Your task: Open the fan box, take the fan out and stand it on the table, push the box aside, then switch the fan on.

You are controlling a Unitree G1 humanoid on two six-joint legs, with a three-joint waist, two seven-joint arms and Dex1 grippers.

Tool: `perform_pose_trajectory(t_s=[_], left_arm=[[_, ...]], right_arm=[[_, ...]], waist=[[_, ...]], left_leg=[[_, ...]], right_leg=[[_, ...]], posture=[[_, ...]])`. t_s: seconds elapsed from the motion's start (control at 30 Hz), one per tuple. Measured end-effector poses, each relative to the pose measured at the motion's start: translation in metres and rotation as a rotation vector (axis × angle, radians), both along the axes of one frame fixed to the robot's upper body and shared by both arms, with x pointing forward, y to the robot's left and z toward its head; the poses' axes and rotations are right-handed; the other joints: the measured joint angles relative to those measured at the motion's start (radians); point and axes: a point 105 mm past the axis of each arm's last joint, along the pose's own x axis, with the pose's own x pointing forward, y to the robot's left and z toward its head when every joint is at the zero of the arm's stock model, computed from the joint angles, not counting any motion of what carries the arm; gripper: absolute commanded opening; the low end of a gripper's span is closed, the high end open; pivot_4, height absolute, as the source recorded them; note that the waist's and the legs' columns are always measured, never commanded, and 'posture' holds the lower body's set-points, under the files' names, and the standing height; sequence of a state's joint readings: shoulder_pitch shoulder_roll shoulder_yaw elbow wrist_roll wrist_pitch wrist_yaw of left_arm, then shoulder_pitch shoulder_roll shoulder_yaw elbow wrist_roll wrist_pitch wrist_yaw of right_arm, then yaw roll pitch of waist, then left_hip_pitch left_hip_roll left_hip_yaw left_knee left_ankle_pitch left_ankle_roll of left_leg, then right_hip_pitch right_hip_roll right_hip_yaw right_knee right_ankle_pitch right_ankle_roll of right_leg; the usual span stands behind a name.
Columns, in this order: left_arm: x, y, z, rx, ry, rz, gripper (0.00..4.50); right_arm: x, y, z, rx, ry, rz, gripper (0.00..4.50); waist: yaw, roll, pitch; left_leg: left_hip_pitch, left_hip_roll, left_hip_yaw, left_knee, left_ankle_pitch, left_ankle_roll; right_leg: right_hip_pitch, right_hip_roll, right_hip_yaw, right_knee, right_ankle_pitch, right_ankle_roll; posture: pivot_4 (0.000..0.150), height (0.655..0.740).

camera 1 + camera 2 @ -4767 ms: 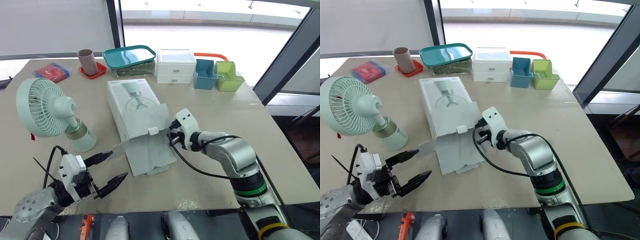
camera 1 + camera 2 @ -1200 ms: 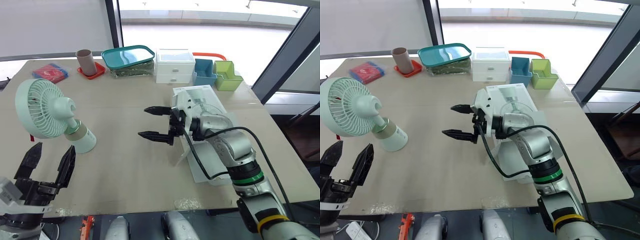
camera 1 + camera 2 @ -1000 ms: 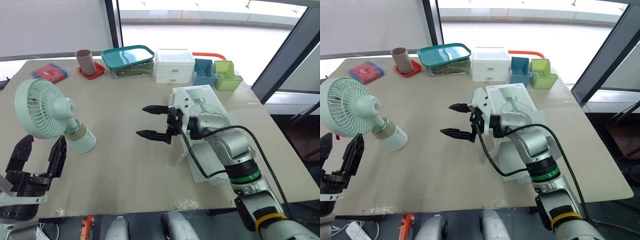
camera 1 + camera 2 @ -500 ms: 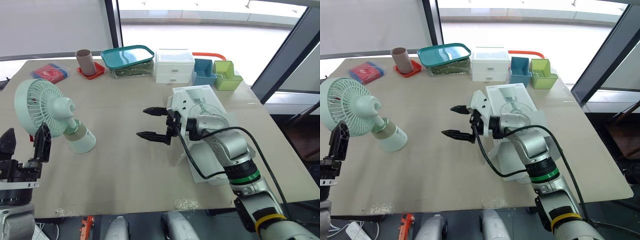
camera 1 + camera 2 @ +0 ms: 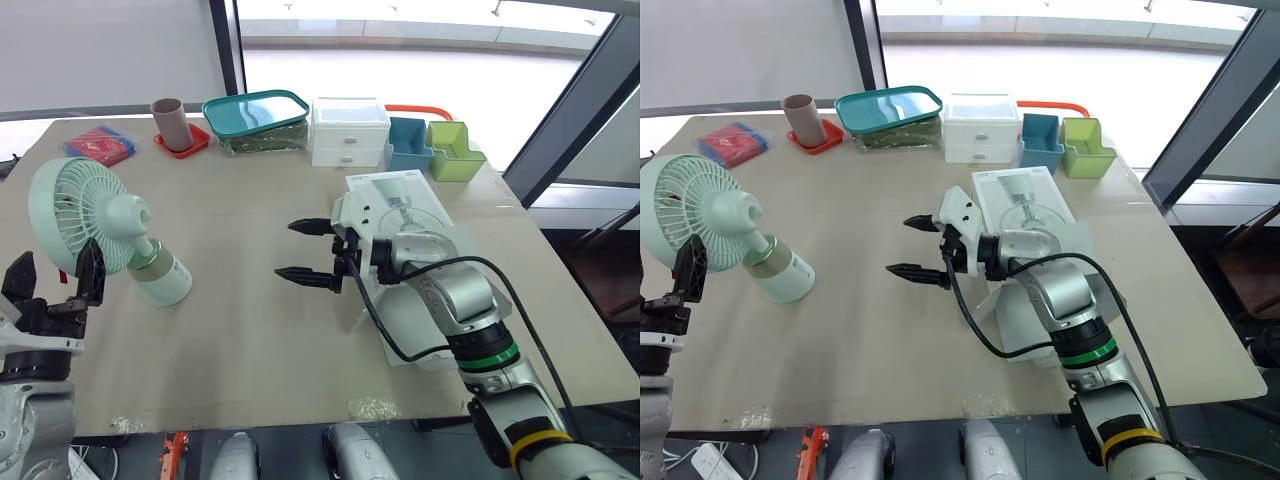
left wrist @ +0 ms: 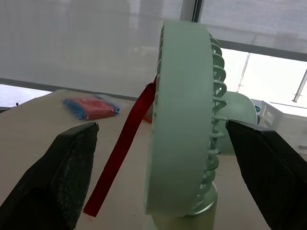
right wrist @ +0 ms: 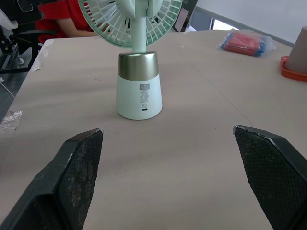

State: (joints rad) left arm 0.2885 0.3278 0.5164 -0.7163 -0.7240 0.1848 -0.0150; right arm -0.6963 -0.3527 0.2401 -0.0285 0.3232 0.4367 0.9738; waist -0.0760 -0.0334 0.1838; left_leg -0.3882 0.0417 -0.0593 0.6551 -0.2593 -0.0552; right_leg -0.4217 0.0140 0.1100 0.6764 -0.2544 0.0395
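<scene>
The left gripper (image 5: 55,270), fingers (image 5: 90,272) open beside the fan (image 5: 95,225), should steady its head gently while the right gripper (image 5: 287,249), also open and well apart, approaches slowly to switch it on.

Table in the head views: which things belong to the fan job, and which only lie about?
Job: mint fan, fan box, left pincer, right pincer.
Lying about: cup on coaster, teal-lidded container, white drawer unit, blue bin, green bin, red packet.

I've pushed the box (image 5: 412,198) off right; my left gripper (image 5: 57,272) rose beside the fan (image 5: 88,215), and my right gripper (image 5: 287,249) spread wide.
</scene>
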Motion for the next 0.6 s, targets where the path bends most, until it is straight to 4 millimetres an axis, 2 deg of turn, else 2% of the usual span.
perform_pose_trajectory(t_s=[0.13,0.3,0.33,0.4,0.43,0.5,0.53,0.6], left_arm=[[0.006,-0.004,0.005,0.009,-0.005,-0.031,4.50],[0.014,-0.006,-0.003,0.014,0.067,-0.061,4.50],[0.015,-0.006,-0.004,0.005,0.072,-0.066,3.99],[0.017,-0.004,-0.006,-0.002,0.079,-0.061,3.47],[0.017,-0.001,-0.006,-0.005,0.083,-0.054,2.90],[0.018,-0.002,-0.005,-0.003,0.080,-0.057,2.19],[0.018,-0.001,-0.006,-0.002,0.081,-0.055,1.98],[0.018,0.001,-0.006,-0.003,0.081,-0.050,1.98]], right_arm=[[0.000,-0.001,-0.004,-0.006,0.007,-0.012,4.45],[0.000,0.000,-0.003,0.002,0.001,-0.019,4.45],[0.000,0.000,-0.003,0.002,0.000,-0.019,4.50],[0.000,0.001,-0.003,0.002,-0.001,-0.020,4.50],[0.000,0.000,-0.003,0.001,-0.001,-0.021,4.50],[0.000,0.000,-0.003,0.001,-0.001,-0.021,4.50],[0.000,0.000,-0.003,0.001,-0.001,-0.021,4.50],[0.000,0.000,-0.004,-0.002,-0.002,-0.024,4.50]], waist=[[0.000,0.000,0.000],[-0.001,0.000,0.000],[0.000,0.000,0.000],[0.000,0.000,0.000],[0.000,0.000,0.000],[0.000,0.000,0.000],[0.000,0.000,0.000],[0.000,0.000,0.000]], left_leg=[[0.000,0.000,0.000,0.000,0.000,0.000],[0.000,0.000,0.000,0.000,0.000,0.000],[0.000,0.000,0.000,0.000,0.000,0.000],[0.000,0.000,0.000,0.000,0.000,0.000],[0.000,0.000,0.000,0.000,0.000,0.000],[0.000,0.000,0.000,0.000,0.000,0.000],[0.000,0.000,0.000,0.000,0.000,0.000],[0.000,0.000,-0.001,0.000,0.000,0.000]], right_leg=[[0.000,0.000,0.000,0.000,0.000,0.000],[0.000,0.000,0.000,0.001,0.000,0.000],[0.000,0.000,0.000,0.001,0.000,0.000],[0.000,0.000,0.000,0.001,0.000,0.000],[0.000,0.000,0.000,0.001,0.000,0.000],[0.000,0.000,0.000,0.001,0.000,0.000],[0.000,0.000,0.000,0.001,0.000,0.000],[0.000,0.000,0.000,0.001,0.000,0.000]], posture=[[0.150,0.7400],[0.150,0.7400],[0.150,0.7400],[0.150,0.7400],[0.150,0.7400],[0.150,0.7400],[0.150,0.7400],[0.150,0.7400]])
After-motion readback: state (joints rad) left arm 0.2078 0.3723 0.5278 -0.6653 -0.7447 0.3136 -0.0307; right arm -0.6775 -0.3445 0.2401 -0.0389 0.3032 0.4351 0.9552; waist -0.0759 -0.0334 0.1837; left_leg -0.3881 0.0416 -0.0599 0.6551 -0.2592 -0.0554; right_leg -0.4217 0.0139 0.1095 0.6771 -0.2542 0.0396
